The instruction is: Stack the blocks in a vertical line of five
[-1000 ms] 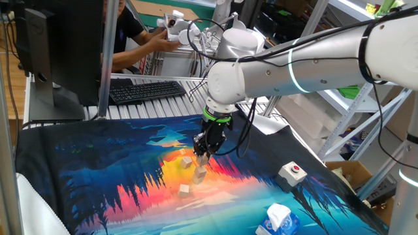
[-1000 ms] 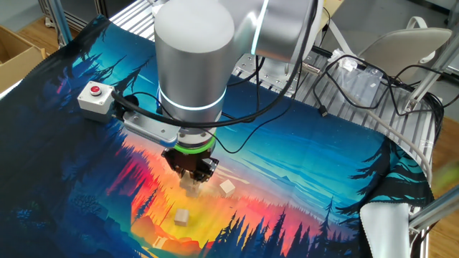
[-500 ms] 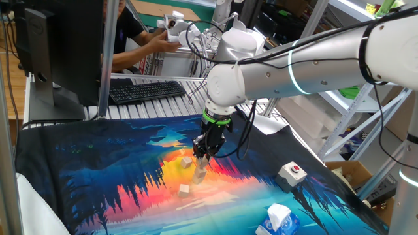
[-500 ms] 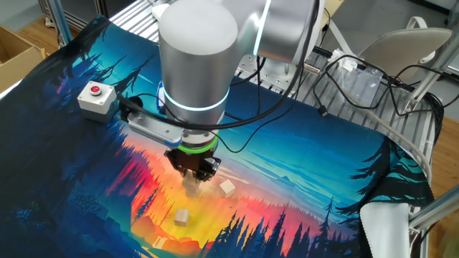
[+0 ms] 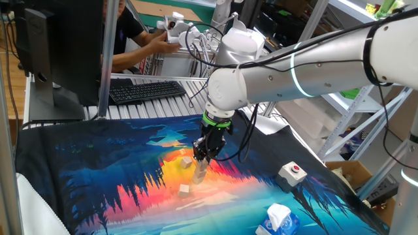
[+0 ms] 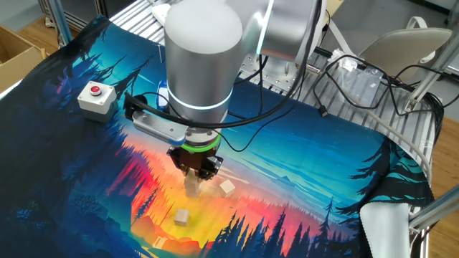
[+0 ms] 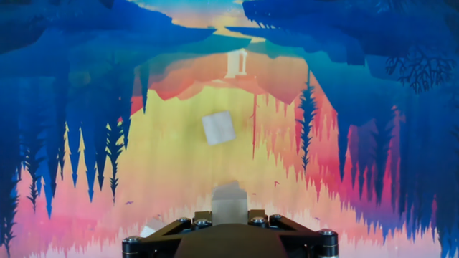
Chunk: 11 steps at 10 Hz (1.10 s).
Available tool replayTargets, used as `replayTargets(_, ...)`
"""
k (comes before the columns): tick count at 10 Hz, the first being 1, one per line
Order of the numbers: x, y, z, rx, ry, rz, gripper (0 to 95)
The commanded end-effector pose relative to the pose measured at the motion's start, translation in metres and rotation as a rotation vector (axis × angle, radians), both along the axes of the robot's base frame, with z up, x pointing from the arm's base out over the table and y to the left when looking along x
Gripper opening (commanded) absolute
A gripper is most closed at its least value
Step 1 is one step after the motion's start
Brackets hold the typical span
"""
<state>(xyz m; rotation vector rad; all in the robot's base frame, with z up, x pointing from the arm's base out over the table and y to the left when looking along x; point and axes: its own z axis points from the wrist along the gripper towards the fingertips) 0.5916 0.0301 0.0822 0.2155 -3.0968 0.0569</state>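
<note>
Blocks of pale wood lie on the sunset-and-forest printed mat point(image 5: 117, 176) that covers the surface. A short stack point(image 5: 199, 171) stands near the mat's orange middle; from one fixed view it reads as two or three cubes, the exact count unclear. In the other fixed view the same stack point(image 6: 192, 188) shows as a pale column directly beneath the pincer.

The pincer point(image 5: 203, 156) points straight down over the stack. Its jaws stand only a narrow way apart and are clamped on a block point(image 7: 229, 203), which the hand view shows sitting squarely between the dark finger mounts. In the other fixed view the pincer point(image 6: 194, 176) sits at the top of the column; whether the held block already rests on the cube below cannot be told.

Two loose blocks lie apart from the stack. One point(image 5: 187, 161) rests just beside it, on the side toward the keyboard point(image 5: 145, 90); the hand view shows this cube point(image 7: 218, 128) tilted in plan. Another point(image 5: 185, 190) lies nearer the mat's front edge, well clear of the stack.

A white box with a red button point(image 5: 292, 173) and a tissue pack point(image 5: 279, 219) sit off to the side.
</note>
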Motion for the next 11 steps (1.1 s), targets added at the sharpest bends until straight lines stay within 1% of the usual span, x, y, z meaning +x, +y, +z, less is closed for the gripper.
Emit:
replayTargets(1, 0.0004, 0.0003, -0.0003, 0.0, 0.002, 0.0, 0.0)
replayTargets(8, 0.0006, 0.0004, -0.0007, -0.002, -0.001, 0.016, 0.0)
replayTargets(9, 0.0006, 0.0005, -0.0008, -0.002, -0.005, 0.016, 19.0)
replayTargets(11, 0.0008, 0.0005, -0.0009, -0.002, -0.007, 0.013, 19.0)
